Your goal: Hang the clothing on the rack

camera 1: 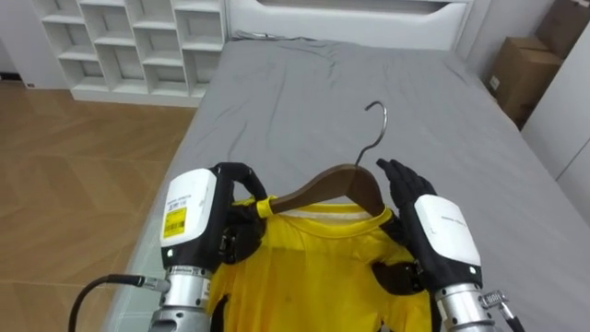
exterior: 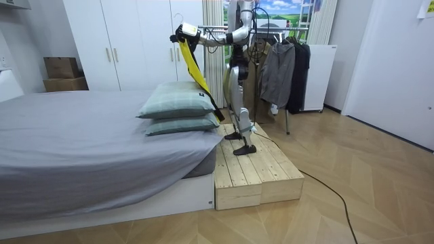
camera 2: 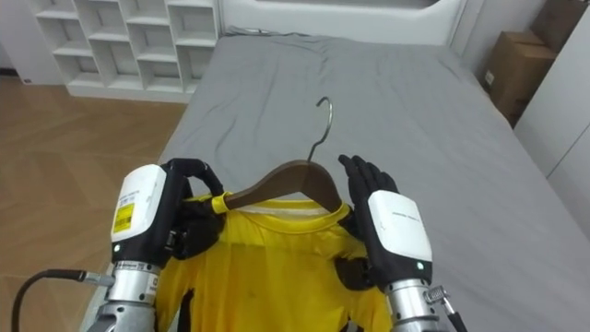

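yellow shirt (camera 1: 313,267) on hanger (camera 1: 334,183) — left hand (camera 1: 198,217)

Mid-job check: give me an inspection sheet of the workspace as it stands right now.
surface: grey bed, sheet lightly creased.
job's things: yellow shirt sits on wooden hanger, held above the bed, hooked on nothing.
clutter: two pillows stacked at the bed's end.
hands: left hand fingers curled round the hanger's left end; right hand fingers straight against its right shoulder.
cables: nothing seen beyond the robot's own.
surroundings: robot stands on wooden platform beside the bed; clothes rack behind it; white shelf unit and cardboard boxes past the bed.
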{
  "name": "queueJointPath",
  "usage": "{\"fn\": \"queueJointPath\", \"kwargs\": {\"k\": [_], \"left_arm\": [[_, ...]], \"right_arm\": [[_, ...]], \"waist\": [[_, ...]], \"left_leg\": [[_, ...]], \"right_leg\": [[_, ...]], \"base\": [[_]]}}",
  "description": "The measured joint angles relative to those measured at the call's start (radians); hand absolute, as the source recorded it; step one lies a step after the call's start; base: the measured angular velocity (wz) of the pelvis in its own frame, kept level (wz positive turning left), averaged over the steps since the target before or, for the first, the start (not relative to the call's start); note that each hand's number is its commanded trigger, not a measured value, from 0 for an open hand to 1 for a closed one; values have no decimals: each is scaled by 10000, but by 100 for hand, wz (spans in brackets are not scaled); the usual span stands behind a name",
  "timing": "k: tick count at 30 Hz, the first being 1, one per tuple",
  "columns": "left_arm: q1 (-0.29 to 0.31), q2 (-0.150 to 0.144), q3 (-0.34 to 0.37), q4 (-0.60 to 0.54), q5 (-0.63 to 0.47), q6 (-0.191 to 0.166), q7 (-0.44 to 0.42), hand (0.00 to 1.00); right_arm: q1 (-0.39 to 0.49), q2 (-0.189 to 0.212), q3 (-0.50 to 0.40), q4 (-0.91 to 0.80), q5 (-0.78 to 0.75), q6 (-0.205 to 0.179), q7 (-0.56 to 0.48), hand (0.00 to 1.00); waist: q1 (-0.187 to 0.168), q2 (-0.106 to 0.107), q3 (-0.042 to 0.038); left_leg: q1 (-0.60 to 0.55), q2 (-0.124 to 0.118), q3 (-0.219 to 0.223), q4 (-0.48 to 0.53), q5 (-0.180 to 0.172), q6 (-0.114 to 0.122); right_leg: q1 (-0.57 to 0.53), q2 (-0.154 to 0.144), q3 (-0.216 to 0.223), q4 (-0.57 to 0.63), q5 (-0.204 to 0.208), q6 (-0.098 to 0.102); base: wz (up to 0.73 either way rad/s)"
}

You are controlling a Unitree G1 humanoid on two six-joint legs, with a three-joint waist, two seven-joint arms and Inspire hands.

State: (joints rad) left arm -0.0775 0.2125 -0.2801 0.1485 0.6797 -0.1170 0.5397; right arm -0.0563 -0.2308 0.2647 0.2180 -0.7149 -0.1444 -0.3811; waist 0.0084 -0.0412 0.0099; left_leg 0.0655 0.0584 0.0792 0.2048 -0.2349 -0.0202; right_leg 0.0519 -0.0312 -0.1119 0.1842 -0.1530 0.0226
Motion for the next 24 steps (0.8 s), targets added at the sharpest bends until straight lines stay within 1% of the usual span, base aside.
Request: {"fn": "queueJointPath", "kwargs": {"k": [3, 17, 21, 22, 23, 24], "left_arm": [[0, 2, -1, -3, 1, -17, -8, 100], [1, 37, -78, -9, 5, -18, -63, 100], [2, 46, -45, -8, 4, -16, -201, 100], [2, 48, -29, -8, 2, -15, -249, 100], [2, 49, -24, -8, 2, -15, -255, 100], [2, 47, -22, -8, 5, -15, -262, 100]], "right_arm": [[-1, 1, 5, 0, 0, -77, 4, 0], [-10, 52, 126, 0, -1, -78, 373, 0], [-9, 52, 99, 1, 8, -74, 532, 0], [-9, 51, 91, 1, 8, -72, 576, 4], [-9, 52, 91, 1, 8, -72, 577, 11], [-9, 52, 91, 2, 11, -72, 581, 25]], "waist": [[1, -19, 2], [58, -44, 2], [117, -98, 5], [146, -118, 3], [164, -127, 4], [201, -142, 4]], "left_leg": [[-1, 1, 0, -3, 0, 0], [-2, 0, 5, -7, 1, 0], [-4, 0, 5, -11, 1, -1], [-5, 0, 5, -11, 1, 0], [-5, 0, 5, -12, 1, 0], [-5, 0, 5, -12, 1, 0]], "right_leg": [[0, 0, -9, -6, 0, 0], [0, 1, 3, -8, 0, 0], [0, 2, 2, -10, 0, 0], [0, 2, 2, -10, 0, 0], [0, 2, 2, -10, 0, 0], [0, 2, 1, -10, 0, 0]], "base": [[0], [0], [0], [0], [0], [0]]}}
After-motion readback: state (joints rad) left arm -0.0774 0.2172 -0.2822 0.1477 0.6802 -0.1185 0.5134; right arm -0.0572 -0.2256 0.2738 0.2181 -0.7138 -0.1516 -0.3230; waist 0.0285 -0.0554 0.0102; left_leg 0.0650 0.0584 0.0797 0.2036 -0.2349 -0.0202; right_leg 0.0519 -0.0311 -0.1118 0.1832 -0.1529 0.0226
